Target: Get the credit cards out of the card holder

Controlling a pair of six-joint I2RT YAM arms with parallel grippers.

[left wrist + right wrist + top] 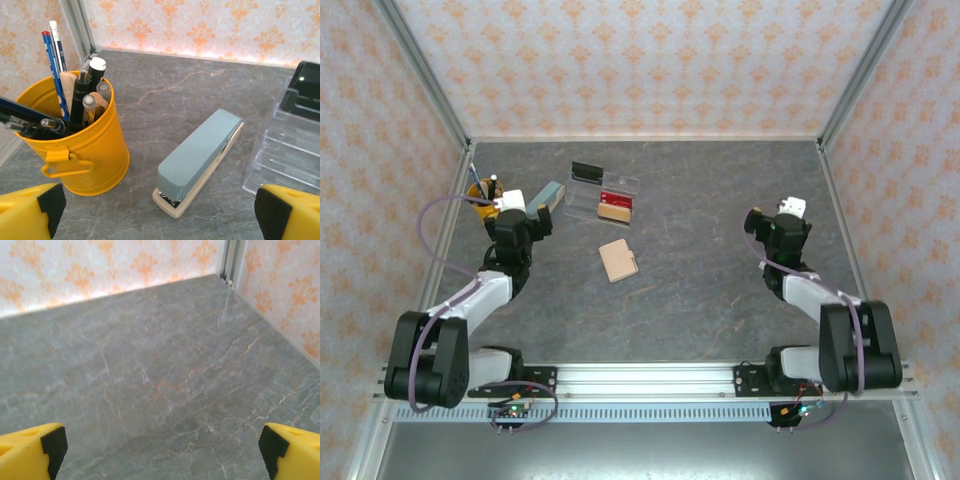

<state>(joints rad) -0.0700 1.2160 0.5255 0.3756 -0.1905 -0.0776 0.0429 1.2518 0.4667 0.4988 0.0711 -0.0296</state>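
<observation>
The card holder [619, 261], a small tan wallet, lies folded shut on the grey table near the middle, with no card showing from it. My left gripper [532, 218] hovers at the back left, well left of the wallet. In the left wrist view it [157, 215] is open, its yellow fingers [30, 210] spread wide with nothing between them. My right gripper [775, 225] hangs over bare table far to the wallet's right. Its fingers [32, 450] also stand wide apart in the right wrist view, open [162, 452] over the marbled surface.
A blue-grey stapler [200, 152] lies just ahead of the left gripper. A yellow cup [75, 145] full of pens and pencils stands to its left. A clear plastic tray [603, 195] holding black, red and tan items sits behind the wallet. Patterned walls enclose the table.
</observation>
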